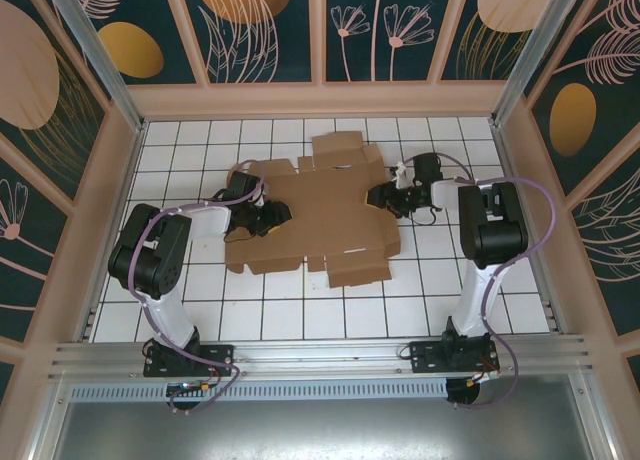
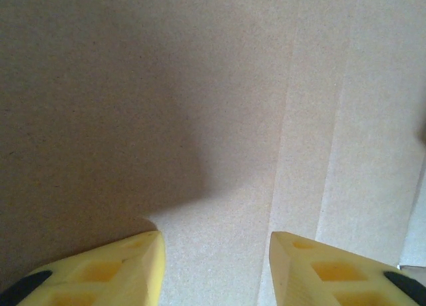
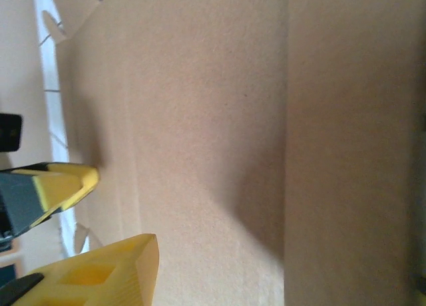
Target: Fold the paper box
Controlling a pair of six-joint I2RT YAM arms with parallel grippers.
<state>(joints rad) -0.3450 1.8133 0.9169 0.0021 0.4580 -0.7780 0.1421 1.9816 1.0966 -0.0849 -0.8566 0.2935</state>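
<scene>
Top external: box point(image 1: 320, 210) lies unfolded and flat on the tiled table point(image 1: 300, 315), about mid-table. Plain brown sheet, die-cut. One flap juts out at 12 o'clock, another at 5 o'clock, smaller tabs along the 9 o'clock edge. No panel raised that I can make out.

Left gripper point(image 1: 272, 218) sits over the sheet's 9 o'clock part, pointing toward 3 o'clock. Right gripper point(image 1: 383, 196) is at the sheet's 3 o'clock edge, pointing toward 9 o'clock. The two are well apart, with the middle of the sheet between them. Jaw gaps too small to judge from up here.

Left wrist: left gripper point(image 2: 216, 269) has its yellow fingers point(image 2: 126, 269) spread, at 7 and 5 o'clock in the view. Nothing sits in the gap, so it is released. Bare cardboard point(image 2: 200, 86) lies beyond the tips, with creases running from 12 to 6 o'clock right of centre and a soft shadow at 9 o'clock. Contact with the sheet: cannot tell.

Right wrist: right gripper point(image 3: 123, 209) has its fingers point(image 3: 113, 273) parted. One yellow tip is at 7 o'clock against the cardboard, the other hidden behind the cardboard at right. Nothing looks pinched, so it is released. Whether either tip touches: cannot tell. Cardboard point(image 3: 233, 120) covers most of the view, with one long crease from 12 to 6 o'clock right of centre. A strip of white tile point(image 3: 50, 86) shows at 9 to 10 o'clock.
</scene>
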